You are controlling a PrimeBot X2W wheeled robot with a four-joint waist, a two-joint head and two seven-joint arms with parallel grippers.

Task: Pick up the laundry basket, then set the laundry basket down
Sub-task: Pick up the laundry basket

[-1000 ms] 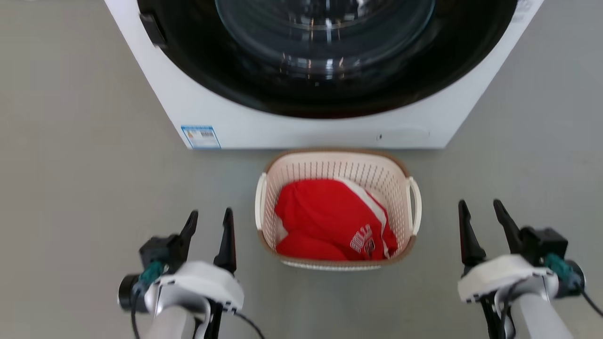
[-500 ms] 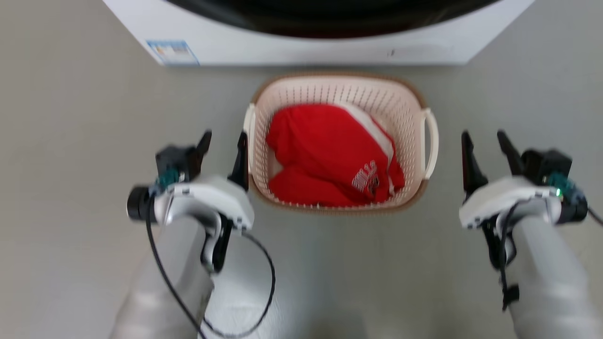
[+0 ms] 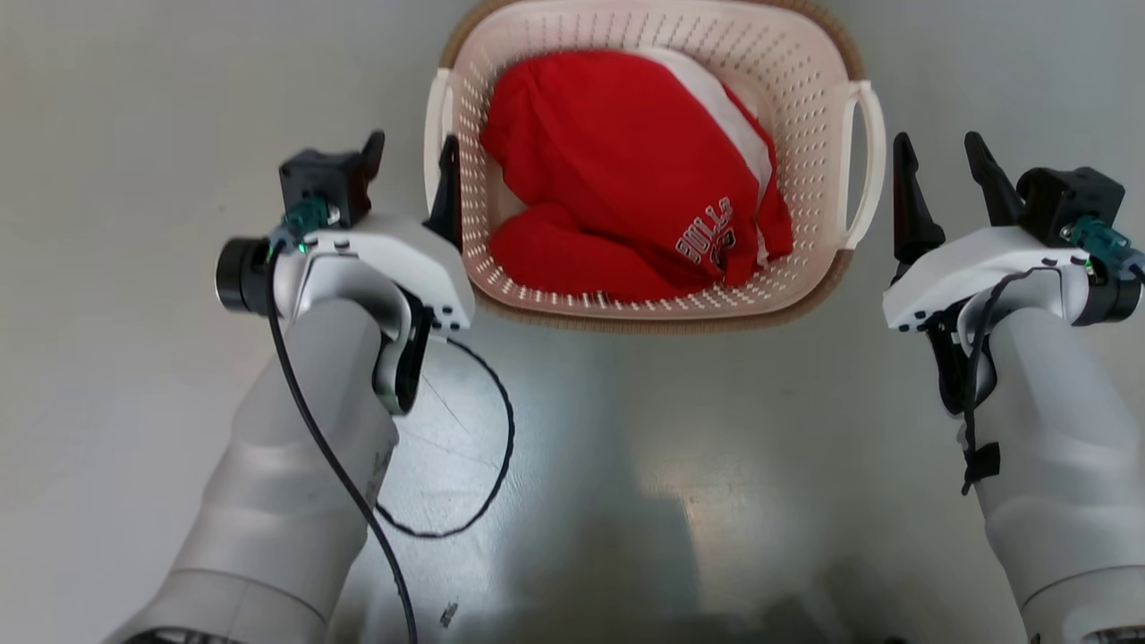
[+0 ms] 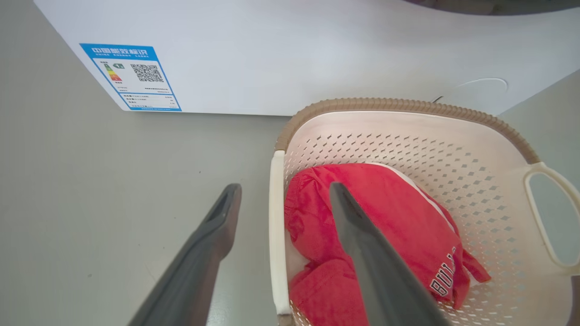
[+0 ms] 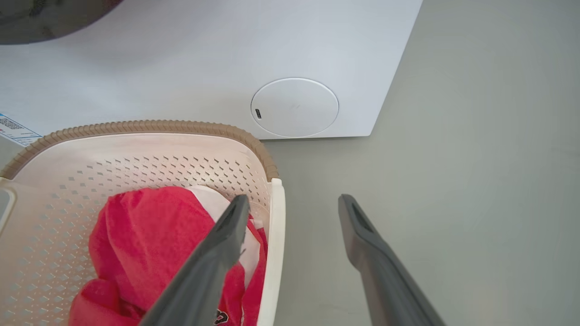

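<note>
The laundry basket (image 3: 662, 320), cream, perforated and brown-rimmed, stands on the grey floor holding a red garment (image 3: 626, 179). My left gripper (image 3: 410, 165) is open at the basket's left side. In the left wrist view the white left handle (image 4: 276, 226) lies between the two fingers of the left gripper (image 4: 285, 188), the inner finger over the garment. My right gripper (image 3: 937, 148) is open just outside the right handle (image 3: 866, 161). In the right wrist view the right handle (image 5: 274, 235) shows between the fingers of the right gripper (image 5: 293, 199). Neither gripper holds anything.
The white washing machine (image 4: 272, 54) stands directly behind the basket, with a blue label (image 4: 131, 77) and a round cover (image 5: 294, 107) low on its front. A black cable (image 3: 483, 447) loops from my left arm. Grey floor lies on both sides.
The head camera has tilted down, so the washing machine has left its view. Both grippers have come forward alongside the basket, the left one closing in on the left handle. Both stay open.
</note>
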